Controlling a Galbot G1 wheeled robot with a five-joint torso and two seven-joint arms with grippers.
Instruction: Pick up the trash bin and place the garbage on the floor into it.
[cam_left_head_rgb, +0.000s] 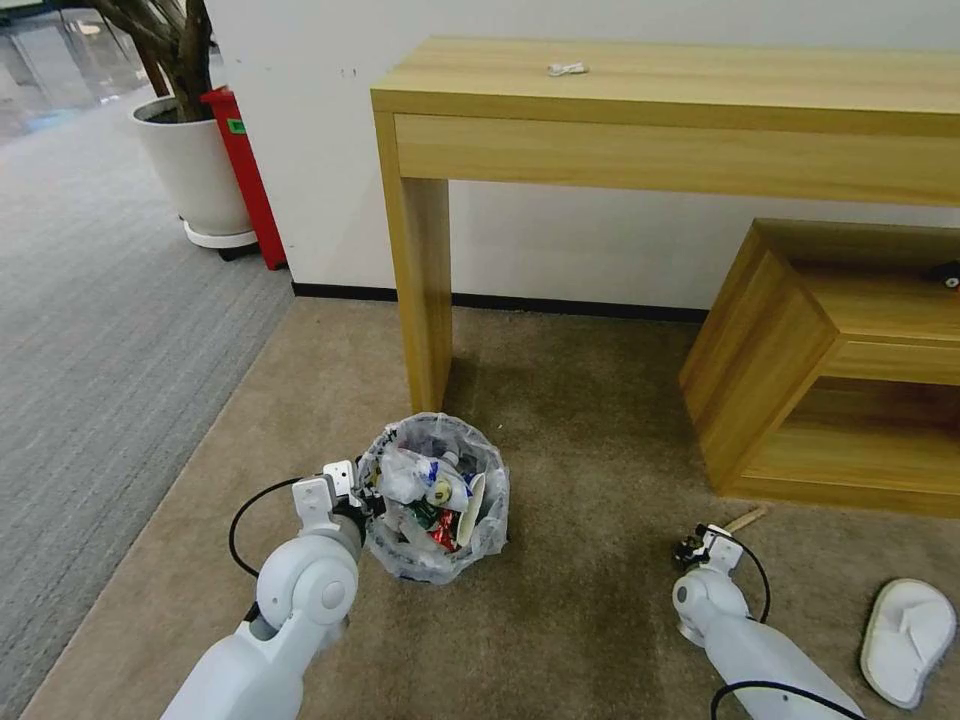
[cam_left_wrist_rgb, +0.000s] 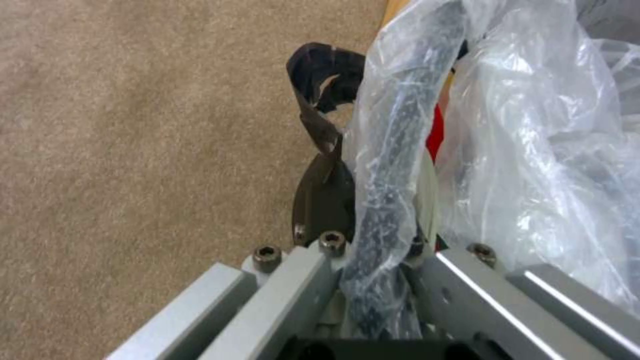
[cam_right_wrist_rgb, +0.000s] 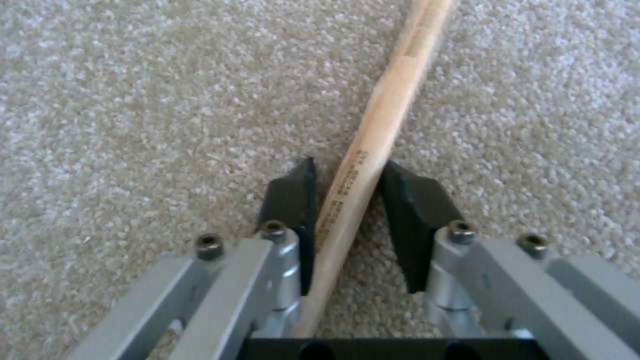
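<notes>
Beige short-pile carpet (cam_left_head_rgb: 590, 420), bordered on its left by grey striped carpet (cam_left_head_rgb: 100, 300). Resting on it: trash bin (cam_left_head_rgb: 437, 497) beside a wooden desk leg (cam_left_head_rgb: 420, 290); low wooden shelf unit (cam_left_head_rgb: 830, 370); wooden stick (cam_right_wrist_rgb: 373, 125); white slipper (cam_left_head_rgb: 908, 636) at far right

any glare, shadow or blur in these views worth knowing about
Head view: lines bow toward the edges, and the desk casts a soft shadow on the floor. Left wrist view: glare streaks on the trash bin liner. Right wrist view: the wooden stick blurs toward its far end.
</notes>
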